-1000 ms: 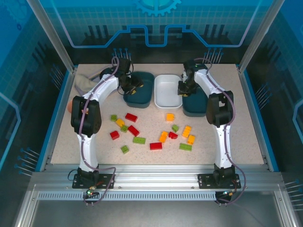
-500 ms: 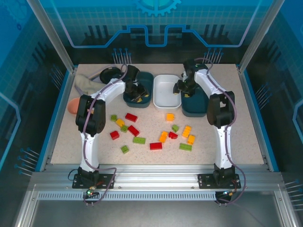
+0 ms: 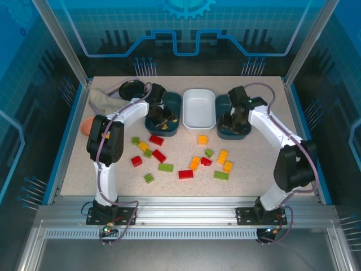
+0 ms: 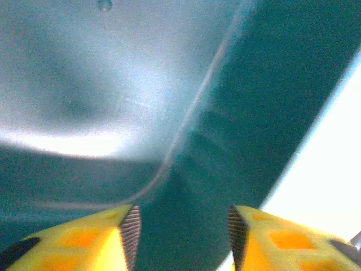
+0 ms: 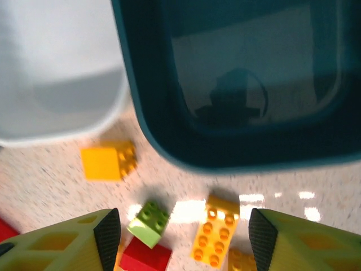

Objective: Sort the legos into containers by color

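Several red, lime green and orange-yellow legos lie loose on the table, among them a red one (image 3: 156, 140), a green one (image 3: 166, 167) and an orange one (image 3: 202, 139). Three containers stand in a row at the back: a left teal tub (image 3: 175, 99), a white tub (image 3: 199, 108) and a right teal tub (image 3: 221, 103). My left gripper (image 3: 163, 116) (image 4: 183, 237) is low inside the left teal tub (image 4: 254, 113), open, with nothing between its fingers. My right gripper (image 3: 234, 121) (image 5: 184, 237) hangs open over the front rim of the right teal tub (image 5: 237, 84), above a green brick (image 5: 148, 223) and an orange brick (image 5: 214, 237).
A round black dish (image 3: 131, 89), a beige cloth (image 3: 101, 99) and a pink bowl (image 3: 86, 125) sit at the back left. In the right wrist view, the white tub (image 5: 56, 73) stands left of the teal one, with an orange brick (image 5: 107, 162) before it. A blue frame (image 3: 66, 135) borders the table.
My right arm has swung out to the right, and its gripper moved toward the right teal tub's front and opened. My left gripper went further into the left teal tub and its jaws stayed open.
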{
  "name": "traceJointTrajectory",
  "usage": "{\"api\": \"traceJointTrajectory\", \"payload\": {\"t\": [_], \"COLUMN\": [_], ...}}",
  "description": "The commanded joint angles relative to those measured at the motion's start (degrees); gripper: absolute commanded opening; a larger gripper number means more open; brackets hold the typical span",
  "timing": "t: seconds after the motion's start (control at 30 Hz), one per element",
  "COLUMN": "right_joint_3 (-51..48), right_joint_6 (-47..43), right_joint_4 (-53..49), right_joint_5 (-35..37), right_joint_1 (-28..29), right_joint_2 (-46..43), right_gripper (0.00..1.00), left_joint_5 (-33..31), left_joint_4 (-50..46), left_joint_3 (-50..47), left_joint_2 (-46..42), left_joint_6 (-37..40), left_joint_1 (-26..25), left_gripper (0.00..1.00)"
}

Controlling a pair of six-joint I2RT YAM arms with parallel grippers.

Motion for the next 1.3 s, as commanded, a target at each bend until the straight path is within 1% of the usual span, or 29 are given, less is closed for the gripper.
{"api": "traceJointTrajectory", "payload": {"t": [0.0, 0.1, 0.2, 0.37, 0.47, 0.57, 0.7, 0.8, 0.93, 1.03, 1.17, 1.27], "right_joint_3": [-6.86, -11.56, -15.23, -18.58, -19.64, -19.39, -18.81, -18.69, -19.28, -18.45, -14.41, -9.48], "right_joint_6": [3.38, 4.82, 7.23, 9.23, 9.50, 9.77, 9.77, 9.93, 10.73, 10.75, 9.17, 5.40], "right_joint_4": [2.04, 4.43, 6.59, 8.99, 10.93, 11.91, 12.44, 12.20, 12.41, 10.31, 5.10, 2.99], "right_joint_5": [1.10, 0.91, 0.04, 0.62, -0.03, -0.53, -0.44, -0.32, 0.04, 1.89, 6.37, 8.78], "right_joint_1": [2.69, 4.69, 5.18, 5.04, 5.02, 5.11, 5.20, 5.19, 5.29, 5.78, 6.54, 4.07], "right_joint_2": [-2.76, -3.32, -2.27, -0.44, 0.93, 2.26, 3.69, 4.84, 4.42, 1.73, -5.35, -7.52], "right_gripper": [0.65, 0.67, 0.66, 0.65, 0.64, 0.63, 0.62, 0.53, 0.35, 0.24, 0.20, 0.19], "left_joint_5": [-2.65, -4.23, -4.80, -3.24, -2.87, -2.89, -2.58, -2.28, -2.63, -3.31, -4.49, -5.93], "left_joint_4": [-0.98, -0.97, 0.94, 10.39, 15.12, 15.83, 15.07, 14.10, 13.03, 12.83, 12.45, 11.54], "left_joint_3": [2.21, 3.95, 0.44, -14.00, -22.54, -28.31, -32.80, -35.36, -37.69, -38.18, -36.55, -34.14], "left_joint_2": [-6.26, -10.08, -15.44, -27.71, -35.00, -40.09, -44.57, -46.87, -48.91, -49.83, -49.84, -49.01], "left_joint_6": [0.47, 2.98, 4.20, 3.26, 1.44, 0.20, 0.24, -0.10, -0.54, -1.21, -1.78, -1.70], "left_joint_1": [-0.66, -2.45, -4.66, -9.03, -11.12, -12.25, -13.07, -13.40, -14.12, -14.40, -14.64, -14.68], "left_gripper": [0.62, 0.73, 0.78, 0.80, 0.81, 0.81, 0.81, 0.80, 0.80, 0.80, 0.80, 0.80]}}
